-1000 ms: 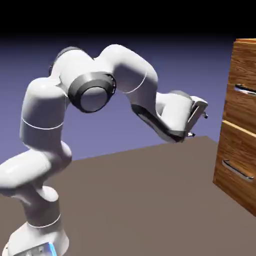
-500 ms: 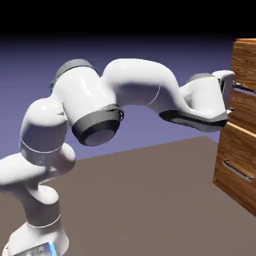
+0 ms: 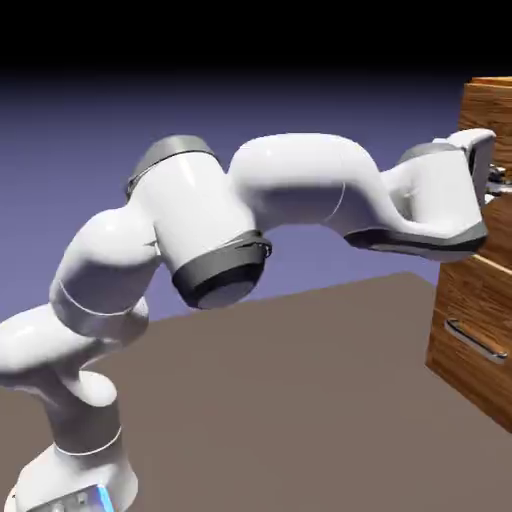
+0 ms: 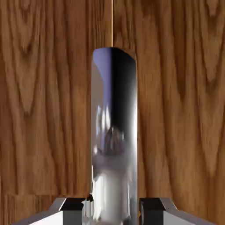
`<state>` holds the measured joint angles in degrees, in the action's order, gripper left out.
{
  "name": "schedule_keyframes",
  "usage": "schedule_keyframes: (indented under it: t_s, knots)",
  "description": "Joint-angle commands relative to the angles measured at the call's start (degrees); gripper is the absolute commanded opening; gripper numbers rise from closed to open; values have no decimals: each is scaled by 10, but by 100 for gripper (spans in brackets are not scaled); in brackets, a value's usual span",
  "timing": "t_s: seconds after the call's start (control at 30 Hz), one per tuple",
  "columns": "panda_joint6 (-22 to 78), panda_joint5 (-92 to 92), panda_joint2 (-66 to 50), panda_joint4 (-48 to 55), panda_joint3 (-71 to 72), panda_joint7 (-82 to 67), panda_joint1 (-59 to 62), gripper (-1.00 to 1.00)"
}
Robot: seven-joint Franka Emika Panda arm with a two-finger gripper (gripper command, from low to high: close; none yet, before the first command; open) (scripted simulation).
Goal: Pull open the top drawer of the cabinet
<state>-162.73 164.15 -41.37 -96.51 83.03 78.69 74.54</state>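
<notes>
Reaching across to the cabinet (image 3: 484, 300), the tool (image 4: 112, 211) has just snapped from spread to pinching the top drawer's handle (image 4: 114, 132), so pulling looks next.

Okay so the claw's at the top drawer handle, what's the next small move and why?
Probably pull straight back from the brown wood-grain cabinet. The claw looks shut on the slim silver bar handle, and the top drawer front seems not yet drawn out.
</notes>
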Motion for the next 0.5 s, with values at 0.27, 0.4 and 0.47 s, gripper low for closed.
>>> schedule_keyframes:
  t_s: [0.27,0.4,0.47]
  knots:
    - [30,13,15,-152,145,30,187,-100]
    - [38,9,5,-215,211,27,270,-100]
    - [41,6,-4,-246,244,23,311,-100]
